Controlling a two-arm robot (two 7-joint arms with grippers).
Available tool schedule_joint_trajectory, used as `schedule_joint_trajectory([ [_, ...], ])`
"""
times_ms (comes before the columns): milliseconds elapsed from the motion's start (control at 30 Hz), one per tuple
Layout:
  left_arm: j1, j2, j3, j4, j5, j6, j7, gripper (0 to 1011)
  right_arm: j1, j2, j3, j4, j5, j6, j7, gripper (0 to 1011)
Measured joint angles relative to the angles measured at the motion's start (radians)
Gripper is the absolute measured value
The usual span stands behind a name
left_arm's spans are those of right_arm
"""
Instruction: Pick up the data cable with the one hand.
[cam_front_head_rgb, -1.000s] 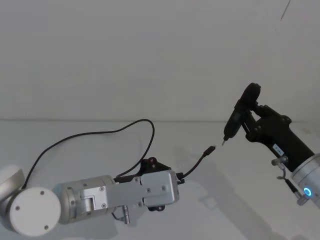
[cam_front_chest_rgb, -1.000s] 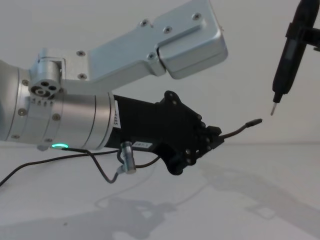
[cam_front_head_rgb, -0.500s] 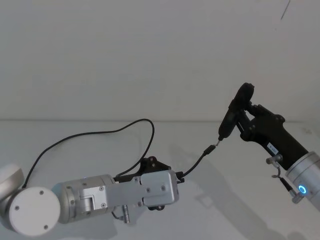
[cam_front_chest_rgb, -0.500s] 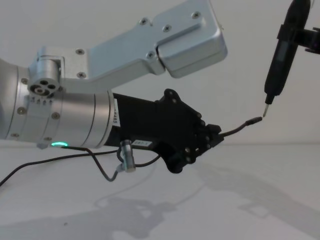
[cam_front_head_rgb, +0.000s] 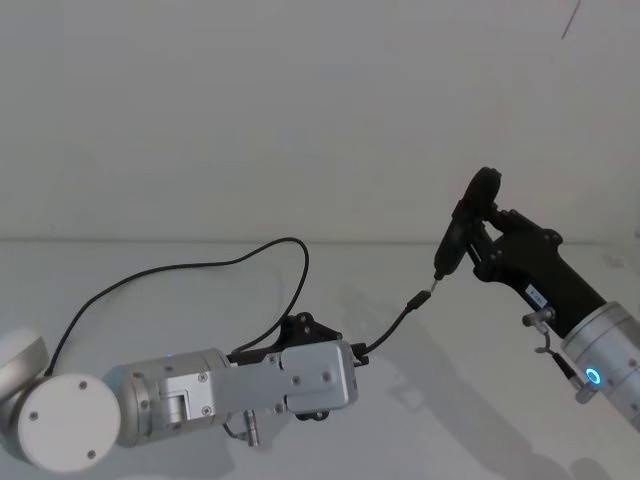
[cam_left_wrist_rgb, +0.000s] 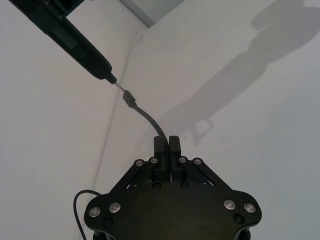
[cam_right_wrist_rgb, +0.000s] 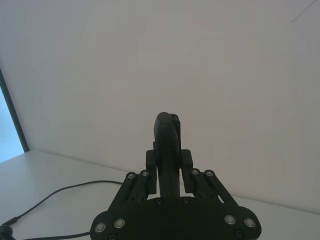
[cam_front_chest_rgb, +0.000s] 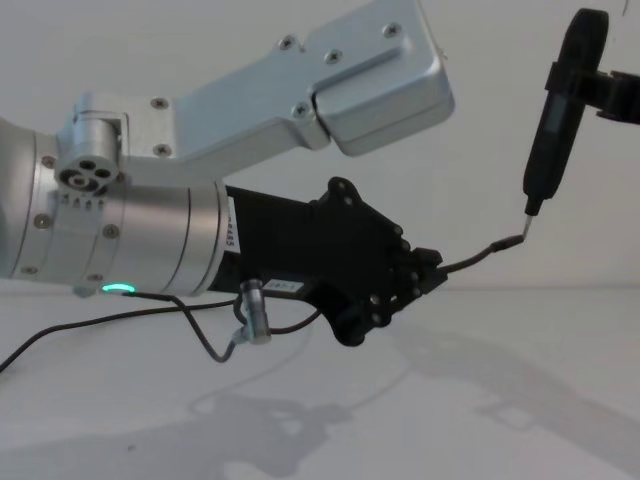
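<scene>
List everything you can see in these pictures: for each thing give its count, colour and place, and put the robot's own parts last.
Cable: one, black, looping over the table on the robot's left, its free end held up in the air with the plug toward the right.
Pen-like tool: one, black, pointed tip down, right at the cable's plug.
Table: one, white, under both arms.
Wall: one, white, behind the table.
Left gripper: one, black on a silver wrist with a green light, low in front, shut on the cable a little behind the plug.
Right gripper: one, black on a silver wrist with a blue light, raised at the right, shut on the pen-like tool.
</scene>
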Motion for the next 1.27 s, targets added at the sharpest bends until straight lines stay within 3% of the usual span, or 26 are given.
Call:
schedule_joint_trajectory([
  [1267, 0.000, 0.000, 0.000, 0.000, 0.000, 0.000, 0.000, 54, 0.000, 0.002, -0.016, 0.001, -0.009, -0.002, -0.008, 284],
])
